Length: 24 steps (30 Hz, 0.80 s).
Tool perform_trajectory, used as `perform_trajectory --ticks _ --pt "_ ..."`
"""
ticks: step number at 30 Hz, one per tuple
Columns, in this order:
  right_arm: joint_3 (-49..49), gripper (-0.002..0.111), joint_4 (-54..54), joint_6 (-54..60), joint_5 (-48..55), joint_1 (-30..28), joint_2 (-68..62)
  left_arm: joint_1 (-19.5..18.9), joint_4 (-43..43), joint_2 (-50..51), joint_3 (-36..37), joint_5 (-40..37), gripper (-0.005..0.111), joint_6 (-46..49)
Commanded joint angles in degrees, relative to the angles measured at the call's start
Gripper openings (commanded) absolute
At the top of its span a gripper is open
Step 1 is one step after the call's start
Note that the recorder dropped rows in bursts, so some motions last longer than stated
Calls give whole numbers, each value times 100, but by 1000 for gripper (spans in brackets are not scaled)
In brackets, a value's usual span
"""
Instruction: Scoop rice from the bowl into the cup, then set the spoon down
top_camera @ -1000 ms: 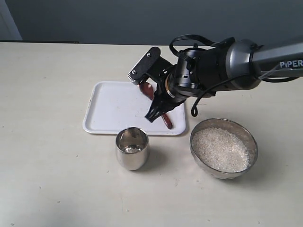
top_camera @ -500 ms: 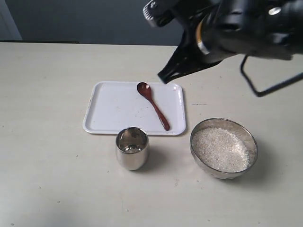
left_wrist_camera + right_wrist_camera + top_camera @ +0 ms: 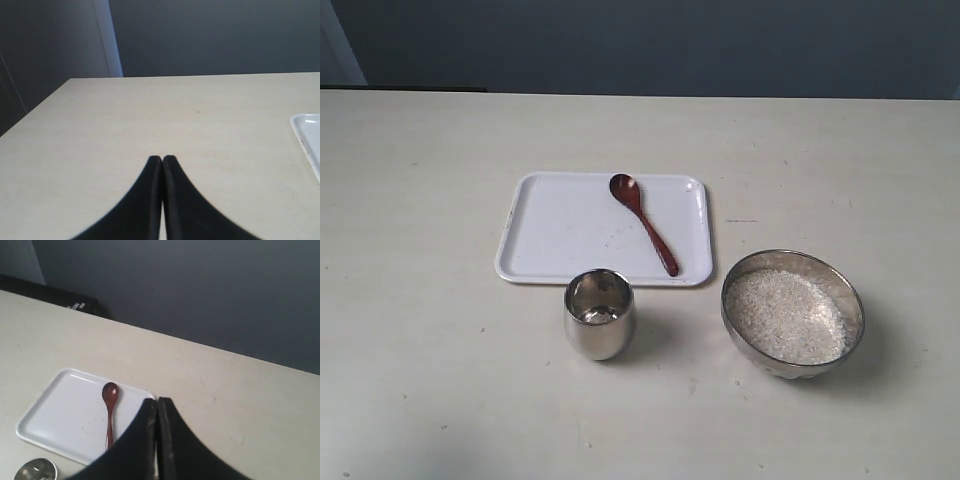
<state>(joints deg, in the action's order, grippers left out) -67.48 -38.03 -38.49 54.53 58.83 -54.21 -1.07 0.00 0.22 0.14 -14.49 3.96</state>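
Observation:
The reddish-brown spoon [image 3: 643, 222] lies on the white tray [image 3: 555, 225], head toward the far side, with nothing holding it. The steel cup [image 3: 599, 313] stands in front of the tray with some rice at its bottom. The wide steel bowl [image 3: 850, 300] sits to the cup's right, filled with rice [image 3: 785, 315]. No arm shows in the exterior view. My right gripper [image 3: 157, 401] is shut and empty, high above the table, with the spoon [image 3: 109, 410] and the cup [image 3: 35, 471] below it. My left gripper [image 3: 162, 159] is shut and empty over bare table.
The tray's corner [image 3: 306, 131] shows at the edge of the left wrist view. A dark wall runs behind the table's far edge [image 3: 640, 95]. A black object [image 3: 55, 296] lies at the far edge in the right wrist view.
The right arm has lifted away from the tray and left the exterior view. The spoon stays lying on the tray where it was let go.

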Motion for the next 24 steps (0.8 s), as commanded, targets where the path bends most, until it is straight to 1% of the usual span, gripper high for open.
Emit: perform_trajectory --ticks 1,9,13,16,19,20,22,24 --pt "-29 -1 52 -76 -49 14 341 2 0 -22 -14 76 0 -23" --pt "-29 -1 52 -76 -49 14 436 2 0 -22 -14 76 0 -23" --pt "-29 -1 -202 -76 126 14 437 2 0 -22 -14 76 0 -23" --pt "19 -1 -353 -62 265 -157 492 2 0 -22 -14 76 0 -23" --pt "254 -1 -213 -65 -77 -820 672 2 0 -22 -14 76 0 -23" --pt "395 -1 -119 -56 -267 -1146 763 2 0 -22 -14 76 0 -23" --pt "780 -1 174 85 -790 -1772 975 2 0 -22 -14 76 0 -23" --pt "1303 -1 715 568 -1651 -2516 1301 2 0 -22 -14 76 0 -23"
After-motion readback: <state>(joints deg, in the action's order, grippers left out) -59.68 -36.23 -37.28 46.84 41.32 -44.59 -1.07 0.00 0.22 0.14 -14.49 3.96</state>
